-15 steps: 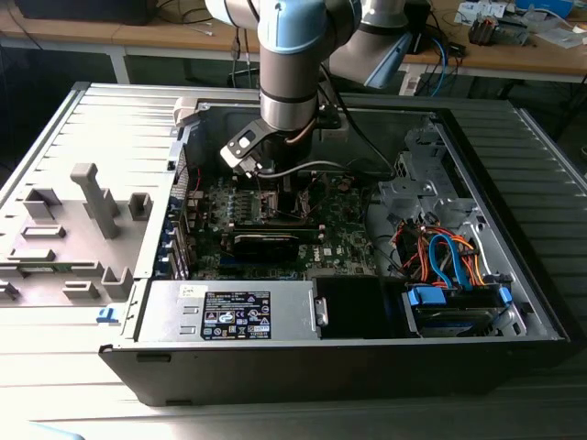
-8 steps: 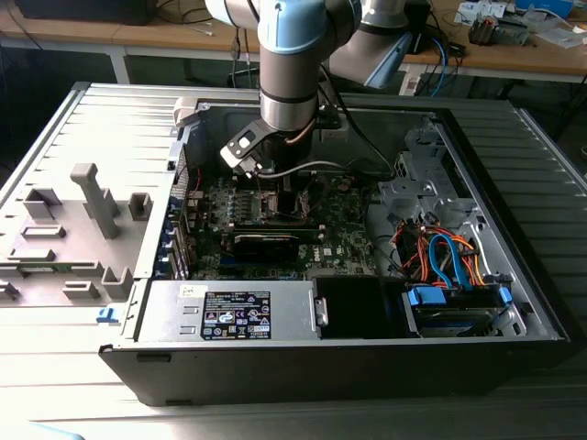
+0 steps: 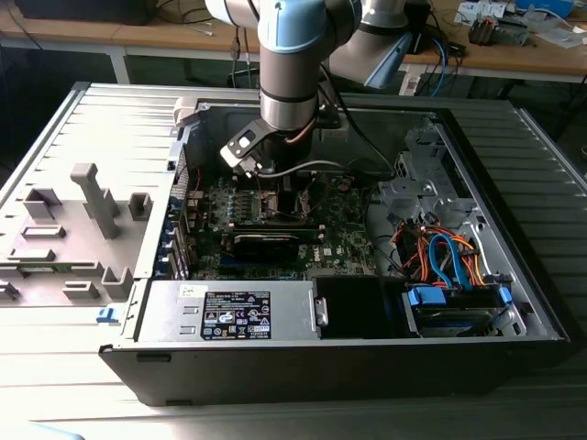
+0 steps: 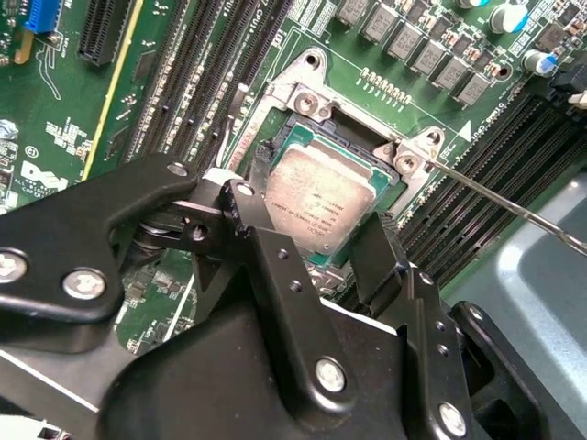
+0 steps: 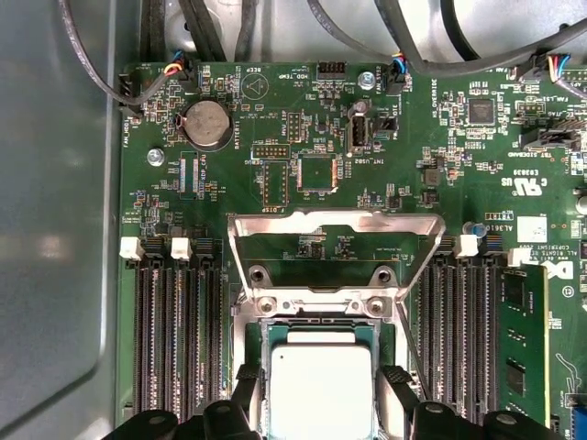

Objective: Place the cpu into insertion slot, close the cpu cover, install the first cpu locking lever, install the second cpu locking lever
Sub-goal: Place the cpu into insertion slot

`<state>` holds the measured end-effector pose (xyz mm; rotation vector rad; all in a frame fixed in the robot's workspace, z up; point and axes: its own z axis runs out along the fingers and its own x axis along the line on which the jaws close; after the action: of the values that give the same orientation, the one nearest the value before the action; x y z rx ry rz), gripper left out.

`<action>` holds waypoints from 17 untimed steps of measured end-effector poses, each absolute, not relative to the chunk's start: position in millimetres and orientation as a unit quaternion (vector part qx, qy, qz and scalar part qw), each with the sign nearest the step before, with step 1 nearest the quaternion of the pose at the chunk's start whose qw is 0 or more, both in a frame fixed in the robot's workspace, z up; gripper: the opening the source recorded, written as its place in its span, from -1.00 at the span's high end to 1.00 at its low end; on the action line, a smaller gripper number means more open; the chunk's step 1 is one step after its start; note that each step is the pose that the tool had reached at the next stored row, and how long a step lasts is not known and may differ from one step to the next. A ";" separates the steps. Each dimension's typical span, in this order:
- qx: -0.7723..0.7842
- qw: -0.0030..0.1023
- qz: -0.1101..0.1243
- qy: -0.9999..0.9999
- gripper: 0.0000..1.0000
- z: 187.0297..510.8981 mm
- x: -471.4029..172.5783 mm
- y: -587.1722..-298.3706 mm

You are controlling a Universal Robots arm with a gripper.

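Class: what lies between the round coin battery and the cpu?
The cpu cover, swung open, lies between the coin battery and the cpu, in the first wrist view.

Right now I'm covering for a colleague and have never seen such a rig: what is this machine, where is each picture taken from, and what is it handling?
It is one robot arm reaching down into an open computer case. The exterior view looks on from outside; both wrist views come from cameras riding on the arm, looking down at the green circuit board. The gripper hangs right over the cpu, a small silvery square lying in the insertion slot. Whether it grips the chip I cannot tell. The cpu cover, a thin metal frame, stands flipped open beside the slot, not yet closed.
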<state>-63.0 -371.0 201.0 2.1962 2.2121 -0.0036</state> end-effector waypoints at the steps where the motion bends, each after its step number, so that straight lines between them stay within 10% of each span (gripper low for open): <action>1: 0.705 0.012 -0.001 0.710 -0.24 201.8 -63.1 -371.3; 8: 0.705 0.011 0.000 0.710 -0.21 212.0 -63.0 -371.7; 17: 0.685 0.011 0.000 0.729 0.79 213.6 -62.9 -371.9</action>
<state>-62.9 -371.9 213.6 2.1360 2.2733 0.0006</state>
